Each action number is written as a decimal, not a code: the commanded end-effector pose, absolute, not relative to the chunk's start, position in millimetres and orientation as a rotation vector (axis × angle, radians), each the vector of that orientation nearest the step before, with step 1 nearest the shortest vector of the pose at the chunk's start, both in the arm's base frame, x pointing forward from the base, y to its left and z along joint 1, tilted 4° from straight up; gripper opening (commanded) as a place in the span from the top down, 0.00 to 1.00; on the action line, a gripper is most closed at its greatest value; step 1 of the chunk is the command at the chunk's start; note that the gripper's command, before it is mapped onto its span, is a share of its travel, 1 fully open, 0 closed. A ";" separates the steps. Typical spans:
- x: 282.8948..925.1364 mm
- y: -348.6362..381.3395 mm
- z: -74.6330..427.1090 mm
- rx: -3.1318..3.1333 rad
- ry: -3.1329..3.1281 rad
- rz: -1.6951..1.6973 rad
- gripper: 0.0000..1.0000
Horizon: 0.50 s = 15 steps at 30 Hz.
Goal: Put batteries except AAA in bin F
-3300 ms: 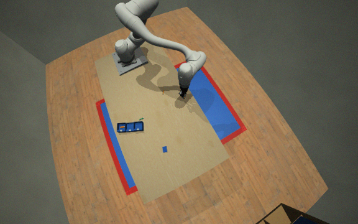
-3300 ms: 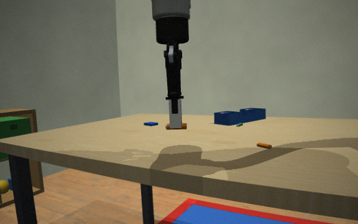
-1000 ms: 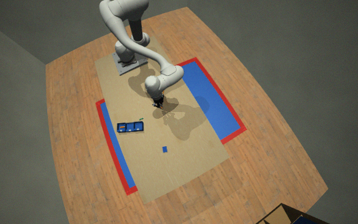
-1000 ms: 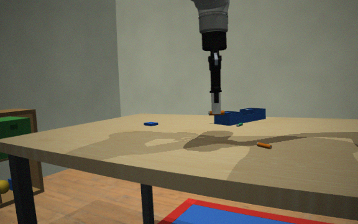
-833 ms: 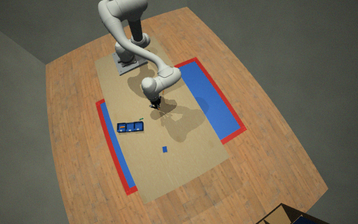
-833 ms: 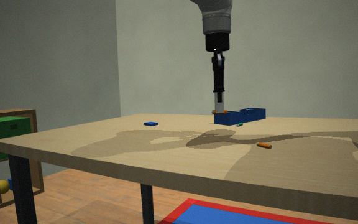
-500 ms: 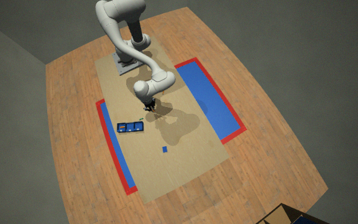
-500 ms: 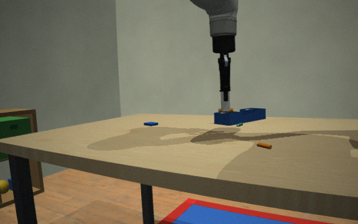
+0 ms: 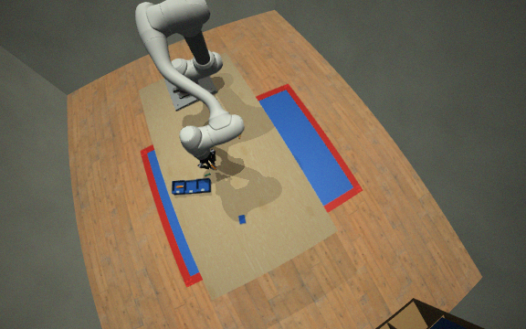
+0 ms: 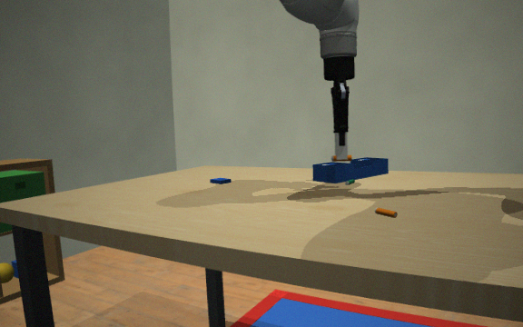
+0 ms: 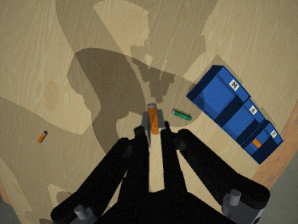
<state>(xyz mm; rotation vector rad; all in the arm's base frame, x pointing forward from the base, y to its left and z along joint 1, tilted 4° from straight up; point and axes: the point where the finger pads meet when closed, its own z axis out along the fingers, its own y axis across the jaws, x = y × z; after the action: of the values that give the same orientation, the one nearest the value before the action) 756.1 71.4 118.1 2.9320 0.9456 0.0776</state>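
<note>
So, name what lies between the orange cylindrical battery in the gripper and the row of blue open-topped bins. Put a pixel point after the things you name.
A small green cylindrical battery [image 9: 207,175] [image 10: 350,182] [image 11: 181,115] lies between them; the wrist and top views both show it.
</note>
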 end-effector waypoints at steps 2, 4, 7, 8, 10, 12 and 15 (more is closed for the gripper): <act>760.1 37.0 119.0 2.935 0.948 0.082 0.85; 761.7 25.1 119.5 2.935 0.948 0.082 0.85; 763.3 13.2 120.1 2.935 0.948 0.082 0.85; 763.3 13.2 120.1 2.935 0.948 0.082 0.85; 764.9 1.4 120.6 2.935 0.948 0.082 0.85; 766.5 -10.5 121.2 2.935 0.948 0.082 0.85; 769.0 -28.3 122.0 2.935 0.948 0.082 0.85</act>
<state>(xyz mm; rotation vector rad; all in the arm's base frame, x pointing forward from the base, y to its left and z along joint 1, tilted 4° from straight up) 763.5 -6.3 119.6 2.9322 0.9462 0.0772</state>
